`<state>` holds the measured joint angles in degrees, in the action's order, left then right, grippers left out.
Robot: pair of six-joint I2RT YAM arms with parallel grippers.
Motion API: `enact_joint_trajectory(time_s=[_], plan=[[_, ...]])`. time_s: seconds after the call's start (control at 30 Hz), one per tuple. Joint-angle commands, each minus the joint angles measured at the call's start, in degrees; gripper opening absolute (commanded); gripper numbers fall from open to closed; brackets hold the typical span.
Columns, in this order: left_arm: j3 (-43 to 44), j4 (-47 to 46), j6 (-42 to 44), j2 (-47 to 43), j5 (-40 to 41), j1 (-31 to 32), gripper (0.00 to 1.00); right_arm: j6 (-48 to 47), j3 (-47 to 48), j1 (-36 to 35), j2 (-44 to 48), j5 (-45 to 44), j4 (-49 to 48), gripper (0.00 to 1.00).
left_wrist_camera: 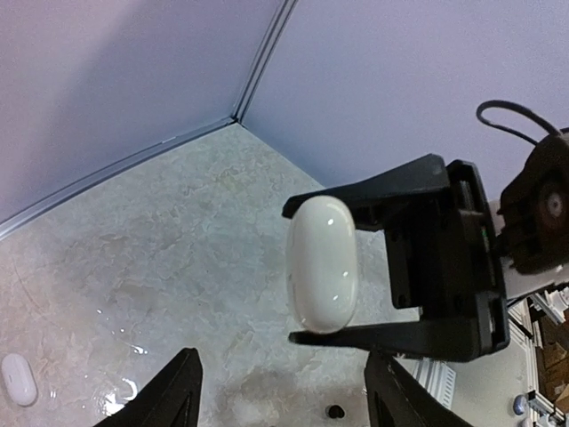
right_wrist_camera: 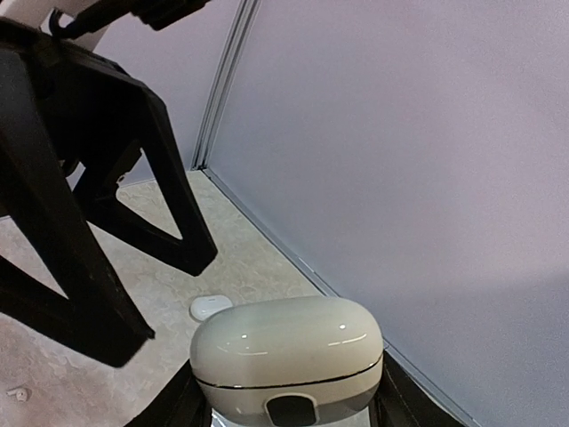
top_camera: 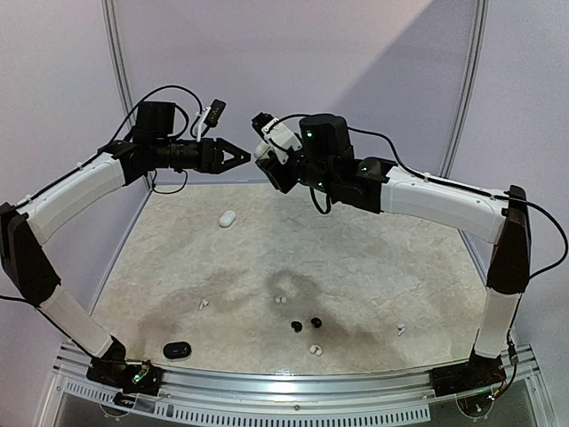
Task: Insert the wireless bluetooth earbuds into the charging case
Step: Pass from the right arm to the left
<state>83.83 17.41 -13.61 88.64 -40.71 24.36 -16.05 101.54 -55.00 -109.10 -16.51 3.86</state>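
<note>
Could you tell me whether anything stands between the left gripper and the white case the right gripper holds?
Nothing visible does: the left gripper faces the white case across open air, jaws apart.

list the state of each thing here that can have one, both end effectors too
left end effector: open, empty, in the air
right end effector: shut on held white case
held white case: lid closed, raised off the table
second white case: lid closed, lying on the table
black case: lying on the table, lid looks closed
black earbuds: loose on the table, uncased
white earbuds: loose, scattered, uncased
</note>
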Motion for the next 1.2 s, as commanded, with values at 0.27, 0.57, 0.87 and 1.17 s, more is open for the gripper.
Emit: enact_joint_trajectory(time_s=[0.27, 0.57, 0.87, 1.17], plan=[[5.04, -2.23, -0.67, 3.58, 4.10, 2.99, 0.45, -7.87, 6.83, -3.16, -3.96, -1.49, 0.28, 0.32], [5.20, -0.08, 1.77, 3.45, 0.69, 3.00, 0.00, -7.50, 7.52, -3.27, -3.91, -0.47, 1.35, 0.33], [8.91, 15.57, 26.58, 2.81, -7.91, 1.73, 0.00, -3.83, 10.39, -0.47, -0.53, 18.09, 23.90, 0.99], [13.59, 40.75, 58.70, 3.63, -10.19, 3.69, 0.00, 6.55, 8.69, 5.00, 2.59, 45.41, 30.00, 0.79]])
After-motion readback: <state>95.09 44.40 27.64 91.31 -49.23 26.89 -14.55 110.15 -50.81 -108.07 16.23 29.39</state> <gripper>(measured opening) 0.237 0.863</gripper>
